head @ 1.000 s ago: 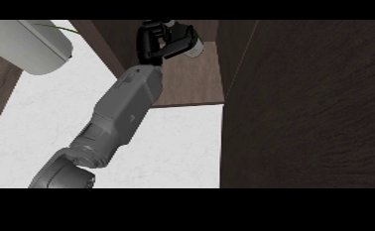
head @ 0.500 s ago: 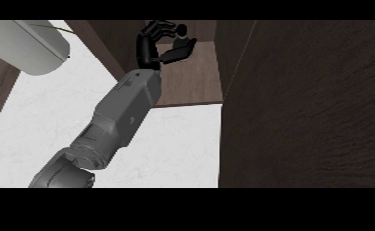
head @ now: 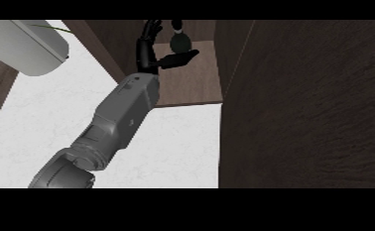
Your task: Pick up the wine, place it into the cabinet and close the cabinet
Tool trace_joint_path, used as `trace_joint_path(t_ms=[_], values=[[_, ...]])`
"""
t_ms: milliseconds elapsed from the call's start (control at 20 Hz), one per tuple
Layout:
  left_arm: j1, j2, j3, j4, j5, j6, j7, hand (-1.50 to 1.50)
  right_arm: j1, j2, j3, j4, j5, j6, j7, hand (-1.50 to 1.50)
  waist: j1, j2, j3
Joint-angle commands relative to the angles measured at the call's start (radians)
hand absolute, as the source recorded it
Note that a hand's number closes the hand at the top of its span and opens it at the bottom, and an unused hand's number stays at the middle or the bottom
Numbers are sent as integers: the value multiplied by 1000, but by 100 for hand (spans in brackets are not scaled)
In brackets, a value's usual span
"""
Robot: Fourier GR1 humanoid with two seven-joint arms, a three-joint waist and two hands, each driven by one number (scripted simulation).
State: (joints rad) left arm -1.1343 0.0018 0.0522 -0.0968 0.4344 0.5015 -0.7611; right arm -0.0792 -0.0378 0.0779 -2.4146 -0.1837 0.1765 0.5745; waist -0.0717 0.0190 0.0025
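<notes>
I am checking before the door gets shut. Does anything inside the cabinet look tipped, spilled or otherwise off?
Nothing stands out. The wine bottle sits inside the cabinet, with no spill on the shelf. The hand is open beside the bottle. The cabinet door stands open at the right.

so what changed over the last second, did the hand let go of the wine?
Yes. The hand was curled round the wine a second ago; its fingers have since opened, and the bottle now stands free on the cabinet shelf beside the thumb. The forearm, the cabinet door and the grey object at upper left stayed put.
</notes>
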Motion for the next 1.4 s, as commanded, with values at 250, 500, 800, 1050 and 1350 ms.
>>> trace_joint_path(t_ms=[250, 500, 800, 1050, 1350], values=[[70, 16, 28, 0, 5, 12, -76, -150, 16, -12, -13, -65, -35, 12, 9, -150, -2, 8, -4], [38, 27, 27, 3, -3, -17, -50, -150, 30, -22, -25, -69, -55, 25, 9, -150, -6, 7, -4], [99, 19, 28, -8, -13, -89, -130, -150, 49, -15, -36, -38, -76, 54, -47, -150, -6, 11, -4], [47, 15, 15, 1, -32, -97, -90, -150, -18, 8, 18, -46, 3, -13, 18, -150, 3, 7, -5], [35, -2, 6, -2, -22, -121, -81, -150, -3, 7, 33, -55, -15, -10, 27, -150, 6, -1, -4]])
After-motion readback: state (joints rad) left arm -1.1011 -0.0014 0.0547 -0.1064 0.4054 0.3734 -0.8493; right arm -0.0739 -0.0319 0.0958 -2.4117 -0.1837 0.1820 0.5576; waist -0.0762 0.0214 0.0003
